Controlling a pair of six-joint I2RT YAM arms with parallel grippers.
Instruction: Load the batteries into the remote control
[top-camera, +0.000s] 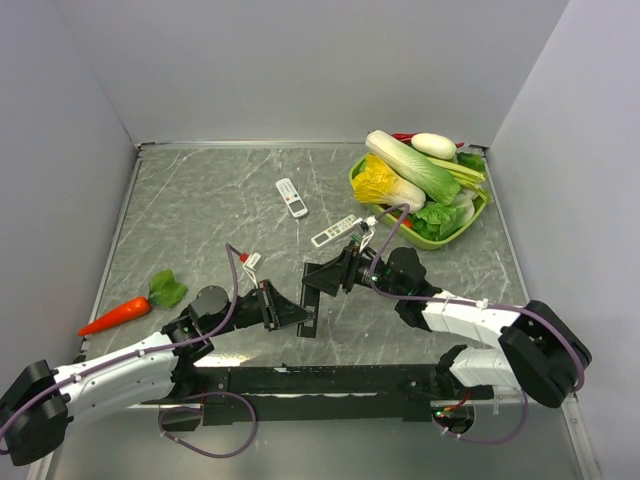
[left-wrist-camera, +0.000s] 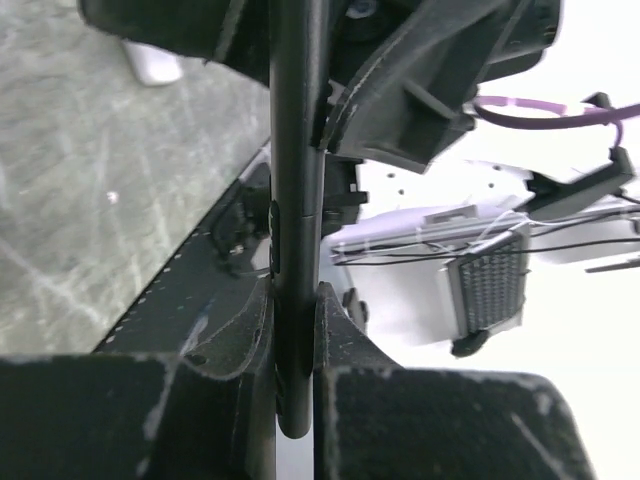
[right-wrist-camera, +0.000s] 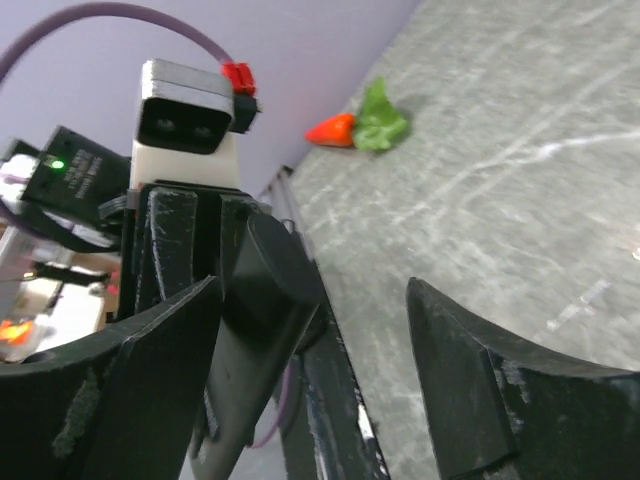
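Closest to us is the left arm, low down and far left of the black remote (top-camera: 309, 325). Its left pincer (top-camera: 300, 313) is pinching that black remote, which is the task's remote. From the left wrist, the pincer (left-wrist-camera: 297, 340) has one finger on each flat side of the remote (left-wrist-camera: 297, 150). The remote is held flat, up off the bench (top-camera: 200, 200).

Far left of the black remote lies a carrot (top-camera: 118, 314) with a green leaf (top-camera: 168, 289) at its end. They rest on the bench by the left wall.

At the black remote's far end is the right pincer (top-camera: 322, 280). From the right wrist, this pincer (right-wrist-camera: 312, 300) is spread wide. The remote sits in the gap, close to one finger. I cannot tell if that finger touches it. The carrot (right-wrist-camera: 335, 130) shows far off behind.

Farther back from the black remote lie two white remotes, one (top-camera: 291, 197) well behind it and one (top-camera: 335, 231) nearer and a bit right.

Far right and back from the black remote is a green basket (top-camera: 452, 236) piled with vegetables.
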